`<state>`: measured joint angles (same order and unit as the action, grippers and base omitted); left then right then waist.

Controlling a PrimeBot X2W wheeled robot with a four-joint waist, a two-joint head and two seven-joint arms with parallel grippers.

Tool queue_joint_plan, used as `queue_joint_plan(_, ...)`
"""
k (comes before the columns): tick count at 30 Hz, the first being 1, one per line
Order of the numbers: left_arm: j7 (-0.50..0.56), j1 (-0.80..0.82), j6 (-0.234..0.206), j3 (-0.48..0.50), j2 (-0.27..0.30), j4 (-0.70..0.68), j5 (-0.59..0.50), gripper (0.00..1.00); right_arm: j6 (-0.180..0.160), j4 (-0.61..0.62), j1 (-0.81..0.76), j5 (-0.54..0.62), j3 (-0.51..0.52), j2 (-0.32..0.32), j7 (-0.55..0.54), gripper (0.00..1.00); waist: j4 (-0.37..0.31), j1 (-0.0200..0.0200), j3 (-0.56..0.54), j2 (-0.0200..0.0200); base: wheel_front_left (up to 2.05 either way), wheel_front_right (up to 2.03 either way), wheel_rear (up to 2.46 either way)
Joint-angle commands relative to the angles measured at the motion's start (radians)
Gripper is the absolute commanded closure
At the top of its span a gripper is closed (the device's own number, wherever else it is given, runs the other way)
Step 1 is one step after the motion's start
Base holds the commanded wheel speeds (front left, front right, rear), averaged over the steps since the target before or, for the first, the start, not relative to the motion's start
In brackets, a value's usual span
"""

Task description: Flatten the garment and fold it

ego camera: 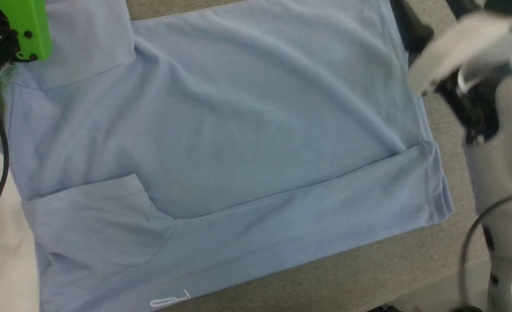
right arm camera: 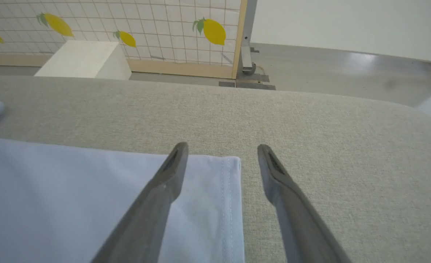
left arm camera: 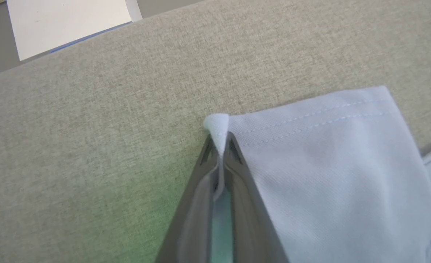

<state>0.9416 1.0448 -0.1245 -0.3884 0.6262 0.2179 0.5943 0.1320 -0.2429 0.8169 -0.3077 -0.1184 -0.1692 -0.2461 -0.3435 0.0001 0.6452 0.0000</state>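
Note:
The light blue garment (ego camera: pixel 221 143) lies spread over the grey cloth-covered table (ego camera: pixel 368 268), its near edge folded over and a small white script logo (ego camera: pixel 171 300) at the bottom. In the left wrist view my left gripper (left arm camera: pixel 219 140) is shut on a corner of the garment (left arm camera: pixel 328 164), a small white fold of cloth pinched between its tips beside the stitched hem. My right gripper (right arm camera: pixel 222 151) stands open above the garment's far corner (right arm camera: pixel 200 204), one finger over the cloth and the other over bare table.
A green part of my left arm (ego camera: pixel 30 26) sits at the top left, and my pale right arm (ego camera: pixel 477 65) at the right. Beyond the table (right arm camera: pixel 310 120) stand a white box (right arm camera: pixel 84 60) and a lemon-patterned screen (right arm camera: pixel 146 29).

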Motion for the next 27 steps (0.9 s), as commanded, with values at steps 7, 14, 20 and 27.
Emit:
queue_joint_plan(7,-0.022,-0.004,0.015,-0.023,-0.021,-0.008,0.000,1.00,-0.001,-0.289,0.238,0.096,0.095,0.033,-0.334,0.00,0.050,-0.0001,0.013,0.0000,0.00,0.00,0.00)
queue_joint_plan(14,-0.048,0.018,0.034,-0.037,-0.041,0.001,0.001,1.00,-0.001,-0.400,0.333,0.167,0.137,0.050,-0.493,0.00,0.086,-0.0001,0.029,0.0000,0.00,0.00,0.00)
queue_joint_plan(20,-0.069,0.038,0.054,-0.047,-0.057,0.019,0.005,1.00,-0.001,-0.443,0.356,0.181,0.143,0.048,-0.530,0.74,0.107,-0.0001,0.044,0.0000,0.00,0.00,0.00)
queue_joint_plan(27,-0.207,0.028,0.086,-0.030,-0.071,0.046,0.006,1.00,-0.001,-0.456,0.331,0.193,0.154,0.055,-0.477,1.00,0.110,-0.0001,0.020,0.0000,0.00,0.00,0.00)
